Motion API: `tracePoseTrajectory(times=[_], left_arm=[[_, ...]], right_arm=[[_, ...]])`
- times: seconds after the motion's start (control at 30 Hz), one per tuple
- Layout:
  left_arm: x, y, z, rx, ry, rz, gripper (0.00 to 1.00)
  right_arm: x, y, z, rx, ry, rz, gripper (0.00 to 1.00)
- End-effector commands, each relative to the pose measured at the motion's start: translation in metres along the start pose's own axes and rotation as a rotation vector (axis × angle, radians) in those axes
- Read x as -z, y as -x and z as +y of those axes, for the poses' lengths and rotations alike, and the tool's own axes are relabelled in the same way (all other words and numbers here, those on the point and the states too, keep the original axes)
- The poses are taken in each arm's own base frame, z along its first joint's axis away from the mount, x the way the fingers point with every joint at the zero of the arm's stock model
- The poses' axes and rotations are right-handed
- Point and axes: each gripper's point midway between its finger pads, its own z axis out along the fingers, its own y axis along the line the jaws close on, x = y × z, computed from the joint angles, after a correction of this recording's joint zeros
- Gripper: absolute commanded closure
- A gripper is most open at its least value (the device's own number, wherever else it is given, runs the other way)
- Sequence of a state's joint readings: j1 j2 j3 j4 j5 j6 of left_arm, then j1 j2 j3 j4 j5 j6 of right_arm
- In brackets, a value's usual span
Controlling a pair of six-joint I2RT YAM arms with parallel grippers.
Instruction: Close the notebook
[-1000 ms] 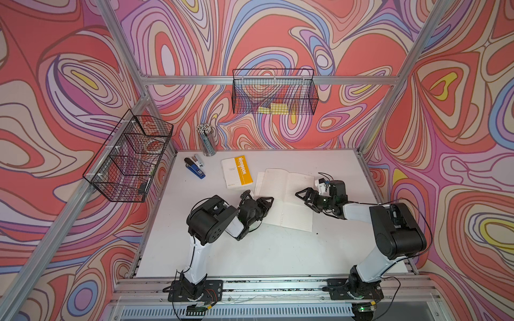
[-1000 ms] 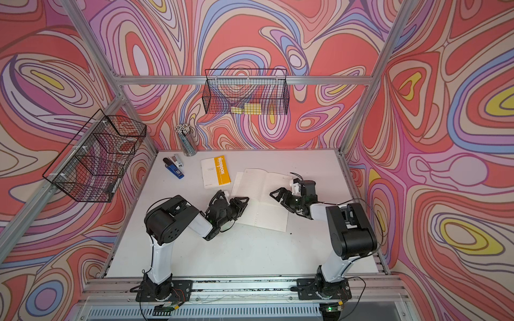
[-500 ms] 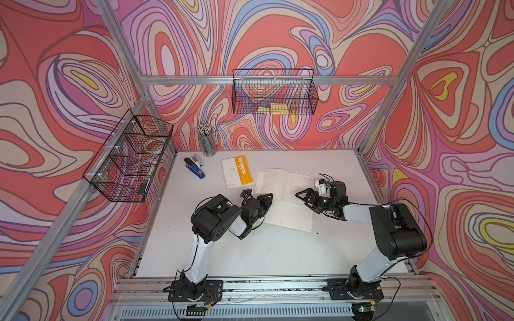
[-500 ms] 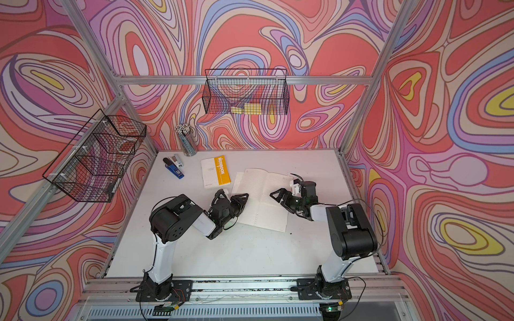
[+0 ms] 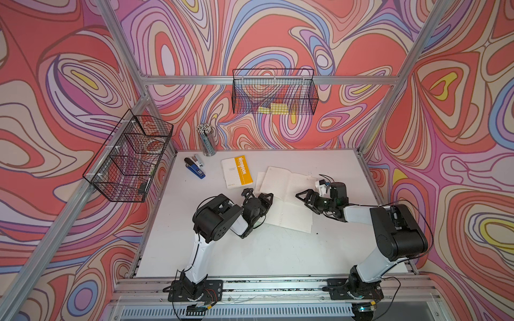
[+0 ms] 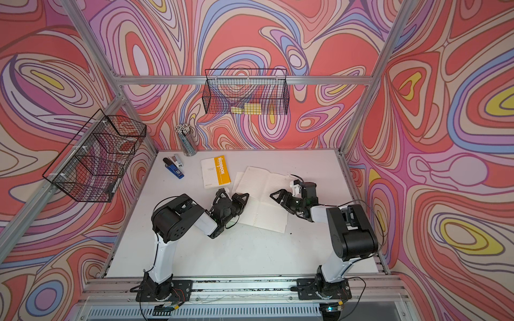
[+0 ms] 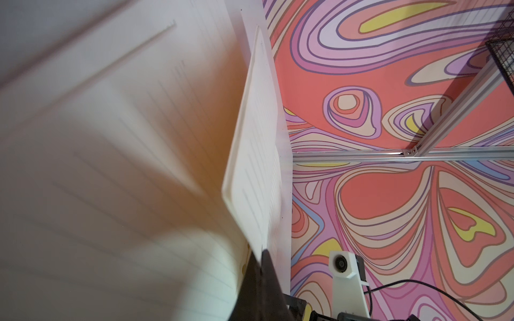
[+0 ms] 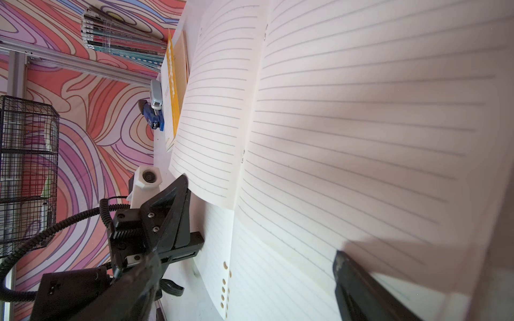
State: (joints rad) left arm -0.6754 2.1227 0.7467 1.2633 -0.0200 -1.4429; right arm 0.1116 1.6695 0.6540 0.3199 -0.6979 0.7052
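One cream lined-paper notebook (image 5: 286, 186): lay open.
Left end effector (image 5: 260, 196): pinched page edge, likely to fold it over.
Right end effector (image 5: 306, 202): spread, apparently steadied opposite page.

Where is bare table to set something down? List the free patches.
Free: the wide front of the table, on the robot's side of the open notebook; the far right corner. Crowded: far left, with stapler, pencil cup, closed notebook.

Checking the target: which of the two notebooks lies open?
The cream lined-paper notebook, its ruled pages spread out; the white-and-orange notebook beside it is shut, cover up.
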Motion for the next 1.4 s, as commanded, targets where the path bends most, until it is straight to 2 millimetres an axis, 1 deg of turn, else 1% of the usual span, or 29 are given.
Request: tracePoseTrajectory(times=[0.0, 0.1, 0.27, 0.33, 0.4, 0.47, 0.63, 0.67, 0.87, 0.93, 1.0, 1.1, 1.23, 1.3, 1.37], left_arm=[[0.000, -0.006, -0.037, -0.072, -0.107, 0.029, 1.00], [0.002, -0.011, -0.053, -0.132, -0.135, 0.059, 1.00], [0.004, -0.016, -0.083, -0.234, -0.195, 0.147, 1.00], [0.009, -0.014, -0.088, -0.263, -0.197, 0.160, 1.00], [0.016, -0.009, -0.087, -0.297, -0.178, 0.154, 1.00], [0.023, -0.004, -0.084, -0.339, -0.148, 0.155, 1.00], [0.055, 0.014, -0.082, -0.493, -0.036, 0.124, 1.00], [0.061, 0.016, -0.080, -0.537, 0.000, 0.124, 1.00], [0.107, 0.041, -0.085, -0.810, 0.235, 0.099, 1.00], [0.120, 0.047, -0.081, -0.881, 0.306, 0.106, 1.00], [0.129, 0.050, -0.075, -0.928, 0.357, 0.120, 1.00], [0.141, 0.049, -0.067, -1.031, 0.439, 0.143, 1.00], [0.147, 0.038, -0.058, -1.135, 0.486, 0.183, 1.00], [0.147, 0.026, -0.054, -1.190, 0.485, 0.221, 1.00], [0.146, 0.013, -0.051, -1.228, 0.447, 0.251, 1.00]], right_arm=[[0.005, -0.003, 0.006, -0.001, 0.013, 0.012, 0.02], [0.011, 0.005, 0.019, 0.026, 0.020, 0.004, 0.02], [0.031, 0.023, 0.055, 0.088, 0.043, -0.033, 0.02], [0.039, 0.028, 0.067, 0.109, 0.050, -0.047, 0.02], [0.046, 0.031, 0.078, 0.125, 0.061, -0.062, 0.02], [0.051, 0.033, 0.084, 0.131, 0.066, -0.072, 0.02], [0.055, 0.031, 0.087, 0.131, 0.069, -0.076, 0.02], [0.055, 0.031, 0.086, 0.129, 0.068, -0.075, 0.02], [0.049, 0.026, 0.080, 0.100, 0.081, -0.063, 0.02], [0.047, 0.026, 0.079, 0.089, 0.093, -0.062, 0.02], [0.045, 0.027, 0.080, 0.082, 0.102, -0.065, 0.02], [0.045, 0.029, 0.082, 0.081, 0.109, -0.067, 0.02], [0.045, 0.030, 0.083, 0.078, 0.111, -0.065, 0.02], [0.043, 0.031, 0.083, 0.069, 0.111, -0.061, 0.02], [0.042, 0.033, 0.084, 0.066, 0.118, -0.064, 0.02]])
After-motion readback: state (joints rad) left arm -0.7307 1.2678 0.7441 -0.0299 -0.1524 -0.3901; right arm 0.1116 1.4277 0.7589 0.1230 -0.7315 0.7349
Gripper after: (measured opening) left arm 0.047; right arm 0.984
